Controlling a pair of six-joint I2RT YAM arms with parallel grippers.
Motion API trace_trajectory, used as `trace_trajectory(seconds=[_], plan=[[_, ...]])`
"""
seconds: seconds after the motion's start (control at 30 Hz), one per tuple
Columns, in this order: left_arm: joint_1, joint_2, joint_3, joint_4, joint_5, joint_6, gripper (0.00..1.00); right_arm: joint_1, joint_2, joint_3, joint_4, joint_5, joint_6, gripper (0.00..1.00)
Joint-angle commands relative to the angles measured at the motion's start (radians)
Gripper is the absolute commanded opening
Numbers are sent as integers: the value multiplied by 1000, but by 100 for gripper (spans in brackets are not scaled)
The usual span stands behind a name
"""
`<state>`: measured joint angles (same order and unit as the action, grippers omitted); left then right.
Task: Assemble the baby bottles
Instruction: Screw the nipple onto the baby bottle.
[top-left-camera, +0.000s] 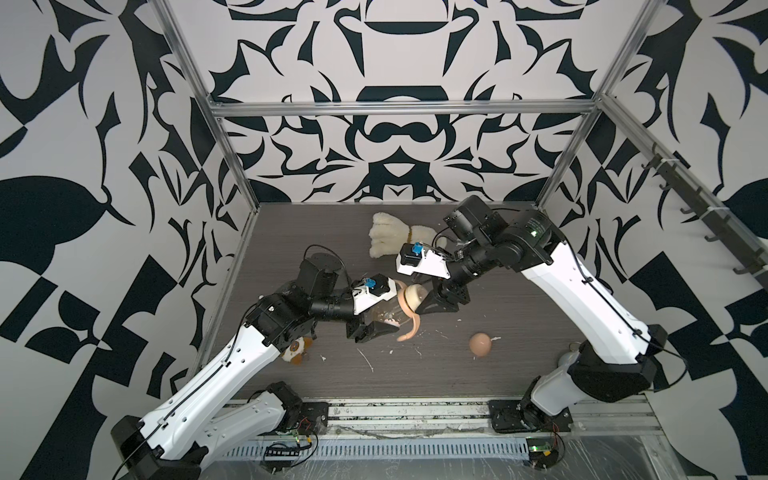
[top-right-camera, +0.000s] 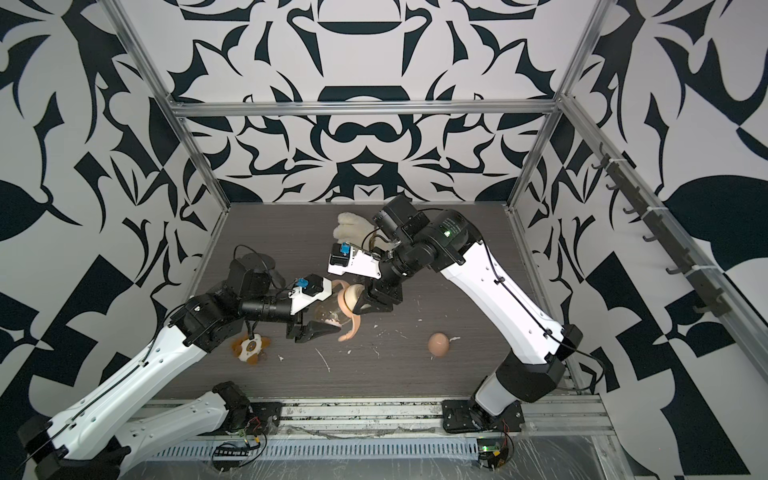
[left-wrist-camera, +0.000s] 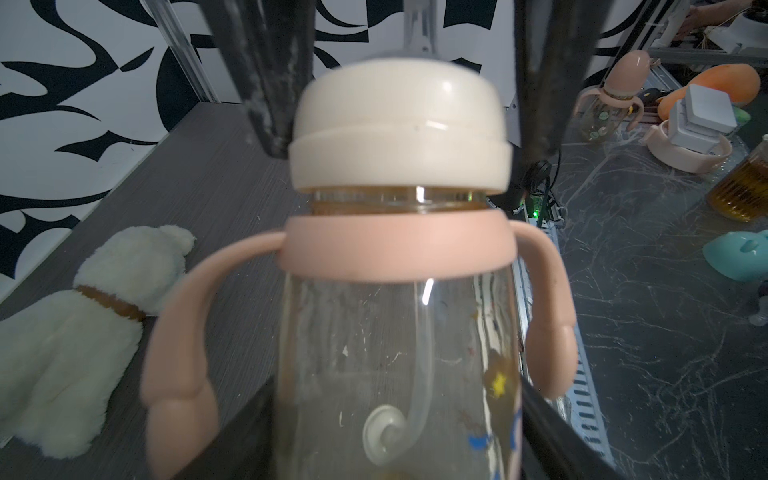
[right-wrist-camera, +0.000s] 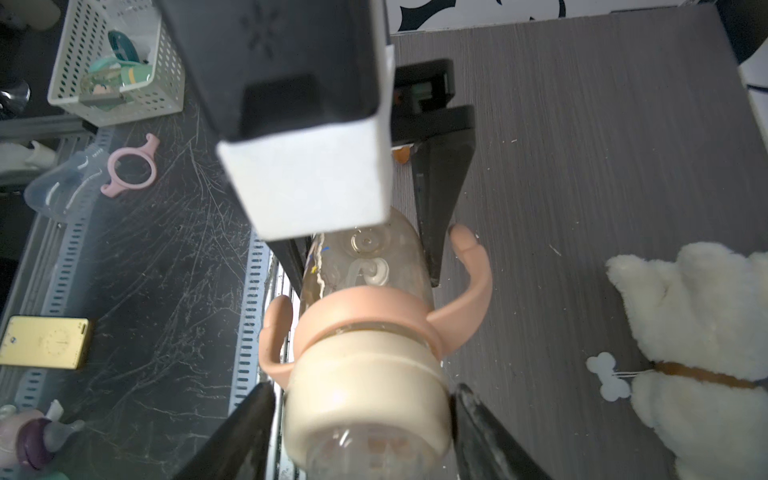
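Observation:
The clear amber-tinted bottle (top-left-camera: 385, 319) (left-wrist-camera: 395, 353) is held tilted above the table, with my left gripper (top-left-camera: 380, 322) (left-wrist-camera: 392, 440) shut on its body. A peach-pink two-handled ring (left-wrist-camera: 397, 249) (right-wrist-camera: 365, 307) sits on its neck. Above the ring is the cream nipple collar (left-wrist-camera: 401, 137) (right-wrist-camera: 365, 390) (top-left-camera: 413, 296), and its straw tube (left-wrist-camera: 415, 374) hangs inside the bottle. My right gripper (right-wrist-camera: 365, 399) (top-left-camera: 417, 299) stands open closely round the collar: one finger touches it and a slim gap shows at the other. The peach-pink dome cap (top-left-camera: 480, 343) (top-right-camera: 438, 344) lies apart on the table.
A cream plush dog (top-left-camera: 390, 235) (right-wrist-camera: 706, 332) lies at the back of the table, behind my right wrist. A small orange-white toy (top-left-camera: 296, 347) lies under my left forearm. White scraps dot the grey tabletop (top-left-camera: 415, 374). Beyond the front rail (top-left-camera: 415, 415) lie other bottle parts and a basket (right-wrist-camera: 124, 62).

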<state>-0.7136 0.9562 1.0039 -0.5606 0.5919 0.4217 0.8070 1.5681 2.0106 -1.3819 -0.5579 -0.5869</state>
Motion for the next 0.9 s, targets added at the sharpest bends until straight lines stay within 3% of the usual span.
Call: trace_trajectory(seconds=[0.0,0.17,0.33,0.5,0.67,0.87], plan=[[-3,-1,42,37,22,-13,0,6,-3,5,-8,-21,-3,50],[-3,-1,42,55,11,-26,0,8,-11,1,-6,-19,-1,36],[-3,0,44,99,-26,-39,0,8,-26,-27,58,-25,88,34],[-3,0,28,180,-142,-2,0,6,-43,-90,241,-33,388,25],[-3,15,-3,300,-261,13,0,5,-61,-188,443,-43,701,24],[-3,41,-51,431,-388,12,0,4,-83,-299,531,153,987,18]])
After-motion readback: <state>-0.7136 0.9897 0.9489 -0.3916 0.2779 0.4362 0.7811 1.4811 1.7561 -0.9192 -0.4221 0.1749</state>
